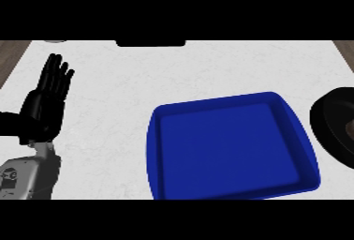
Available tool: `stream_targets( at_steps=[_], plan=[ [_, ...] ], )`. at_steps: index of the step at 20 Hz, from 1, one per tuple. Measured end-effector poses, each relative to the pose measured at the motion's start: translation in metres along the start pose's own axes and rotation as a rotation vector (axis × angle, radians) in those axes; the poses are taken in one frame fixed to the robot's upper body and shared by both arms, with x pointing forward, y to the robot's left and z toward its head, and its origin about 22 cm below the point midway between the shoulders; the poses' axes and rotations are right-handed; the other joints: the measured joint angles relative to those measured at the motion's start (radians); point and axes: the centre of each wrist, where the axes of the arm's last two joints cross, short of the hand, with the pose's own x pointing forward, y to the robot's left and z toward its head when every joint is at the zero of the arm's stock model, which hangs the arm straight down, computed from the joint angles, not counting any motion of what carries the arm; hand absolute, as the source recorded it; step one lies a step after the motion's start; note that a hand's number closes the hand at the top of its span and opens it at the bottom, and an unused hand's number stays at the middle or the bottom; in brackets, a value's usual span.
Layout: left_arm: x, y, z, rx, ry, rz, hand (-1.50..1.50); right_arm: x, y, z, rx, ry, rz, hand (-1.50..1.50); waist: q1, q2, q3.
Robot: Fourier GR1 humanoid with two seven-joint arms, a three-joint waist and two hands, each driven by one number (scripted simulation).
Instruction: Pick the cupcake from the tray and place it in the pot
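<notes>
The blue tray point(228, 145) lies in the middle of the white counter, and nothing shows inside it. At the right edge sits the black pot point(326, 123), partly cut off by the view. A small brownish shape point(348, 129) shows inside it; I cannot tell whether that is the cupcake. My left hand point(43, 105) rests open at the far left with its fingers pointing up, well away from the tray and holding nothing. No right hand appears in the view.
A flat dark object point(151, 43) lies at the counter's far edge, with a small grey thing point(55, 41) to its left. Brown floor point(12, 54) shows beyond the counter's left and right corners. White counter top point(110, 140) separates my left hand from the tray.
</notes>
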Motion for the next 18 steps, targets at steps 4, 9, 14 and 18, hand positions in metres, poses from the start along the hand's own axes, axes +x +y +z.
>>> stream_targets(
  at_steps=[4, 9, 14, 18],
  plan=[
    [-0.001, -0.003, -0.002, 0.002, -0.003, 0.002, 0.00, -0.016, -0.038, 0.000, -0.050, -0.005, -0.057, -1.50, -0.001, 0.001, 0.000],
    [-0.003, -0.003, -0.007, -0.001, -0.005, 0.001, 0.00, -0.032, -0.086, -0.001, -0.089, -0.014, -0.084, -1.50, -0.001, 0.001, 0.000],
    [-0.009, -0.005, -0.007, 0.002, -0.004, 0.005, 0.00, -0.049, -0.130, 0.000, -0.109, -0.017, -0.095, -1.50, 0.000, 0.002, 0.000],
    [0.001, 0.000, -0.008, 0.003, -0.004, 0.001, 0.00, -0.063, -0.163, 0.003, -0.115, -0.016, -0.092, -1.50, 0.001, 0.002, 0.000]
  ],
)
